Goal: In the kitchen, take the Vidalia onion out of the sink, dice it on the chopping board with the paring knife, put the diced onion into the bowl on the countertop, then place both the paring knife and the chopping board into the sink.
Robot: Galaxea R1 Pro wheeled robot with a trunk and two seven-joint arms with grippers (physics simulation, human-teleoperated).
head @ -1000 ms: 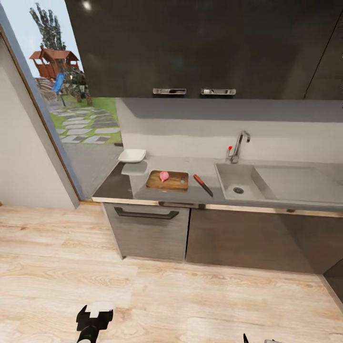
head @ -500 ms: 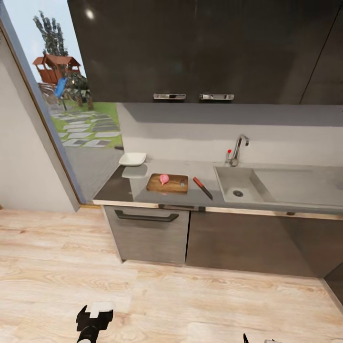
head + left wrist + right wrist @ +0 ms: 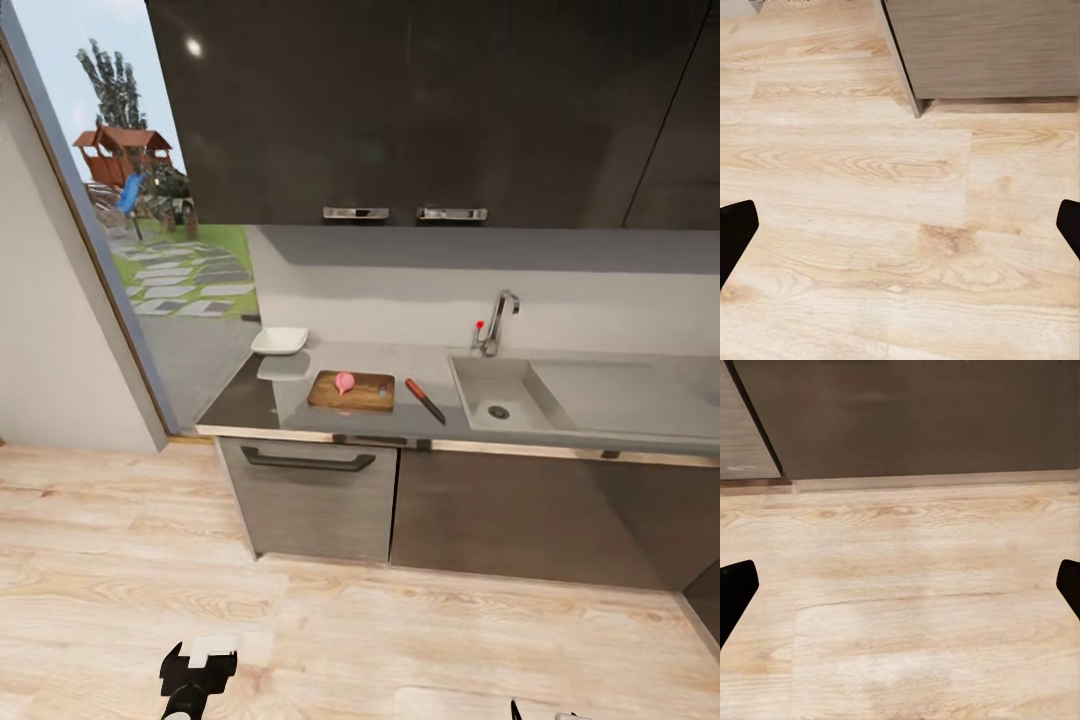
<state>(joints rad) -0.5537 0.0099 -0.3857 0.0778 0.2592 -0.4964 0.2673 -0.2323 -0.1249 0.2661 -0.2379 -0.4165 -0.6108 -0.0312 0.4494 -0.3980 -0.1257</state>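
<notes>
— While the kitchen is viewed from the head camera, where is the Vidalia onion [image 3: 344,382] found?

— It is seen resting on the chopping board [image 3: 351,391], toward the board's nine o'clock half. The board is laid flat on the countertop [image 3: 300,412], close to the pale front edge.

— And the paring knife [image 3: 425,400]?

— It is laid on the countertop at the board's three o'clock, just beside it and apart from it, between the board and the sink [image 3: 510,400]. Its red handle is turned toward eleven o'clock and its dark blade toward five o'clock.

— Where is the bowl [image 3: 279,341] placed?

— At the board's eleven o'clock, near the countertop's end by the glass door [image 3: 150,260]. It is kept apart from the board.

— What is made out at the sink?

— A round drain hole [image 3: 498,411] is seen in the basin, a drainboard [image 3: 625,395] is set at its three o'clock, and a chrome tap [image 3: 497,320] with a red knob is mounted at its twelve o'clock. Dark wall cabinets [image 3: 420,110] are hung above.

— How are the grippers held?

— The left gripper [image 3: 900,229] is spread wide over bare wooden floor [image 3: 400,640], nothing being held between its fingertips [image 3: 736,232]; a cabinet corner [image 3: 904,75] is caught in its wrist view. The right gripper [image 3: 900,589] is likewise spread and nothing is gripped by it, with floor and a dark cabinet front [image 3: 915,416] ahead of it.
</notes>
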